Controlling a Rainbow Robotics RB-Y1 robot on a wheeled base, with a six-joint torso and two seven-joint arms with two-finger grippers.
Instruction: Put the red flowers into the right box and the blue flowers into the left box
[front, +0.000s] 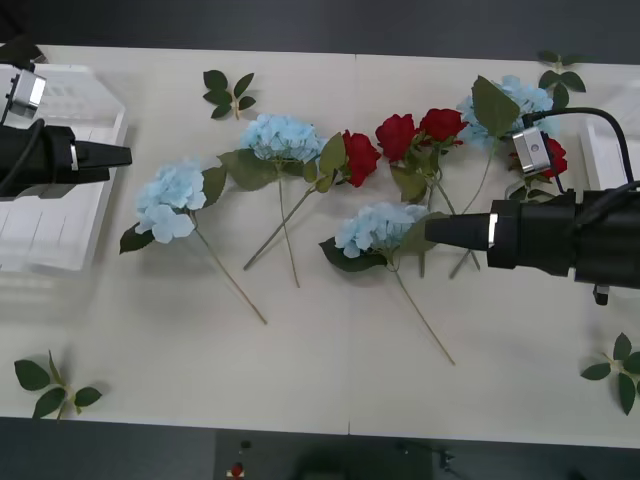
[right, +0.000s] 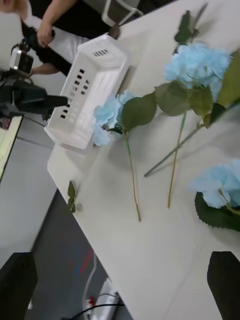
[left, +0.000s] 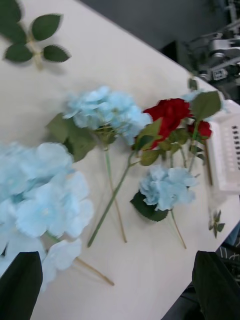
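Observation:
Several blue flowers lie on the table: one (front: 172, 197) near the left box (front: 60, 210), one (front: 283, 135) at centre back, one (front: 375, 226) in the middle and one (front: 512, 100) at the back right. Red flowers (front: 360, 156) (front: 397, 132) (front: 442, 123) cluster behind the middle, and another red bloom (front: 553, 157) lies by the right box (front: 606, 150). My left gripper (front: 127, 155) hovers open over the left box's edge, close to the nearest blue flower (left: 45, 200). My right gripper (front: 430, 232) hangs open beside the middle blue flower (right: 220, 187). Neither holds anything.
Bloomless leaf sprigs lie at the back (front: 228, 93), front left (front: 52, 385), front right (front: 620, 370) and back right (front: 560, 72). Long stems (front: 230, 275) stretch toward the front. The table's front edge (front: 320, 425) runs close below.

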